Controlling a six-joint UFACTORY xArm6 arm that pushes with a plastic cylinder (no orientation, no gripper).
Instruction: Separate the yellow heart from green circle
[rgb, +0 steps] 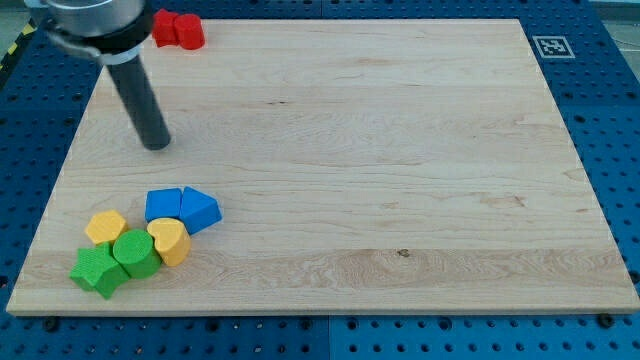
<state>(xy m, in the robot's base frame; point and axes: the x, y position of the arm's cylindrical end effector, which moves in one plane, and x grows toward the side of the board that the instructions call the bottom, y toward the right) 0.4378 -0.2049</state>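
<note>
We look down on a pale wooden worktop (400, 150) resting on a blue pegboard (615, 110), with a small black-and-white marker tag (549, 46) at the worktop's top right corner. Our dark rod (140, 100) slants down near the top left corner. It carries no hand, so nothing is grasped; my tip (156, 146) rests on bare wood, well apart from every block.

Two red blocks (178, 29) sit touching at the top left edge. Near the bottom left corner lies a tight cluster: two blue blocks (183, 208), the yellow heart (170, 240) just below them, the green circle (135, 252) touching the heart's left side, a green star-like block (98, 270), and another yellow block (105, 227).
</note>
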